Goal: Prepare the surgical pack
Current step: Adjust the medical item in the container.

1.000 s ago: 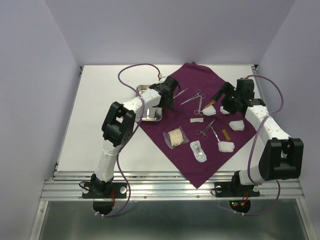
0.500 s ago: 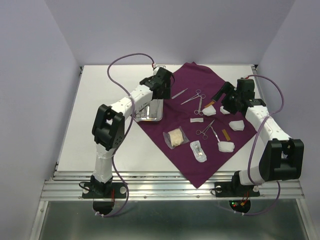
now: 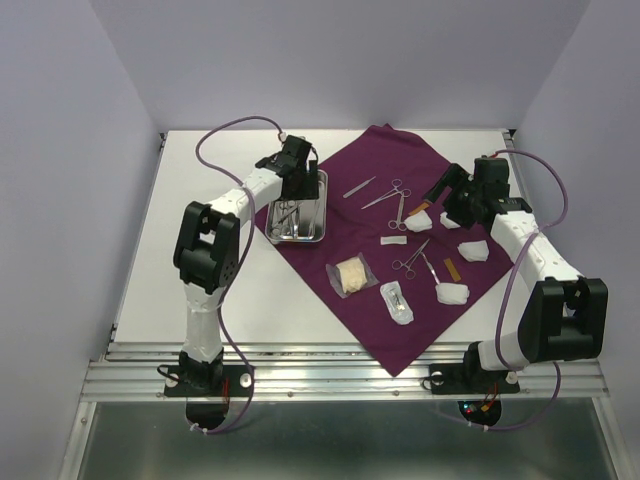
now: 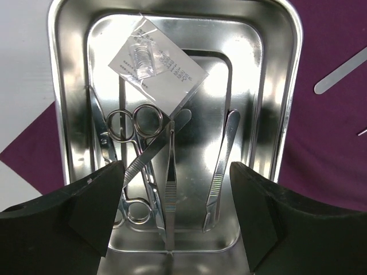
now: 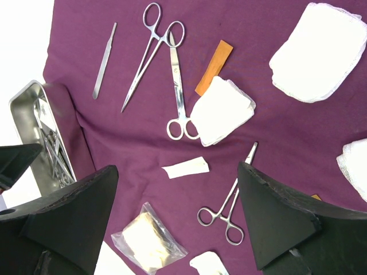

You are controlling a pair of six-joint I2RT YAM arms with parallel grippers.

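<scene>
The steel tray (image 3: pixel 323 206) sits on the left corner of the plum cloth (image 3: pixel 400 330). In the left wrist view the tray (image 4: pixel 289 103) holds scissors (image 4: pixel 137 143), forceps (image 4: pixel 221 166) and a clear packet (image 4: pixel 157 63). My left gripper (image 3: pixel 296 180) hovers over the tray's far end, open (image 4: pixel 176 189) and holding nothing. My right gripper (image 3: pixel 447 190) hangs open (image 5: pixel 178 189) above the cloth's right side. Below it lie scissors (image 5: pixel 176 91), long forceps (image 5: pixel 149 54), small forceps (image 5: pixel 229 206), gauze pads (image 5: pixel 222 110) and a packet (image 5: pixel 148 238).
More gauze pads (image 3: pixel 474 250) (image 3: pixel 452 292) and a second packet (image 3: pixel 397 302) lie on the cloth's near right part. A flat steel handle (image 3: pixel 359 187), a white strip (image 3: pixel 393 241) and an orange strip (image 3: pixel 452 269) also rest there. White tabletop (image 3: pixel 200 250) surrounds the cloth.
My left gripper has opened and drawn back to the left and far side, uncovering the tray with its instruments. The right arm has not moved.
</scene>
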